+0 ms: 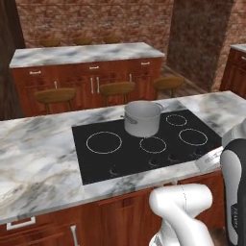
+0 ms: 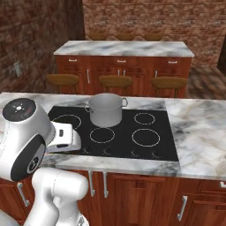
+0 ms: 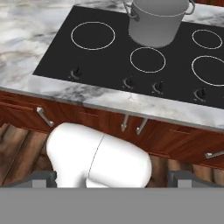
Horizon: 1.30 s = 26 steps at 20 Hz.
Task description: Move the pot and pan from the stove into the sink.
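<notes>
In the hand view, the claw [image 3: 113, 178] is wide: its 2 small dark tips stand far apart at the bottom, and nothing is held between them. It seems to wait back from the counter, probably so that it can go forward with its jaws already wide. The pot [image 3: 155, 22] stands upright far ahead of the claw, at the back of the stove [image 3: 109, 57], well apart from the tips. It is a plain grey metal cylinder with straight sides, a rolled rim and small side handles. Its smooth wall looks too broad for the claw, so the rim or a handle is likely the better place to take. The stove is flat glossy black glass with 4 bare thin white rings and 4 small dark knobs on the side near the claw. The marble counter [image 3: 26, 26] around it is grey-white and veined, over red-brown wood cabinets [image 3: 170, 140] with metal handles.

In the left base view, the pot sits beyond the claw on a back burner, as a pot is left after cooking. Behind it are 3 round wooden stools [image 1: 117, 88] at a marble island [image 1: 86, 54].

In the right base view, the pot is again beyond the claw, not touched, and it looks empty inside. A rough brick wall [image 2: 39, 39] closes the room.
</notes>
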{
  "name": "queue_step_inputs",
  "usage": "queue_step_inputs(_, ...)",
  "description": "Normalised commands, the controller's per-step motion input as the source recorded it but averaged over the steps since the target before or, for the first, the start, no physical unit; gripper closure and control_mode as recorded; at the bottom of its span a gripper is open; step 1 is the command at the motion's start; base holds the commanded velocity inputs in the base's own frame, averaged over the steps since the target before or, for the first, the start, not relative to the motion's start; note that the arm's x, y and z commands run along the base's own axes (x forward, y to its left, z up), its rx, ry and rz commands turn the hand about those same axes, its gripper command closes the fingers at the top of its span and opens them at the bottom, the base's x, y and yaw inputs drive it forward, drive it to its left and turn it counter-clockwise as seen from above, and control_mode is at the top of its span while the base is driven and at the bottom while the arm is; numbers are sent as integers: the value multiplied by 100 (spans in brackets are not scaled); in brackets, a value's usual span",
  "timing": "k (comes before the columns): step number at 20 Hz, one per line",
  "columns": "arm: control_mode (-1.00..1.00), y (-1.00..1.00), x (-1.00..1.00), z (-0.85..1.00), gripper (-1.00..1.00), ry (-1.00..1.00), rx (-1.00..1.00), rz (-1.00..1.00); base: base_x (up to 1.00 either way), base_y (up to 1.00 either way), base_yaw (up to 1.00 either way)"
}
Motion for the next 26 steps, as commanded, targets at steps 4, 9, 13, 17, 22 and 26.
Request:
queue_step_inputs(4,-100,0,0,0,-100,0,0,0,12,6,-2)
queue_step_inputs(9,-100,7,45,2,-100,4,0,-7,0,0,0)
queue_step_inputs(13,-100,33,82,7,-100,5,0,-21,0,0,0)
queue_step_inputs(17,-100,20,76,6,-100,2,0,-23,0,0,0)
queue_step_inputs(22,-100,0,64,10,-100,3,5,-21,0,0,0)
queue_step_inputs(26,-100,0,58,8,-100,1,3,-29,0,0,0)
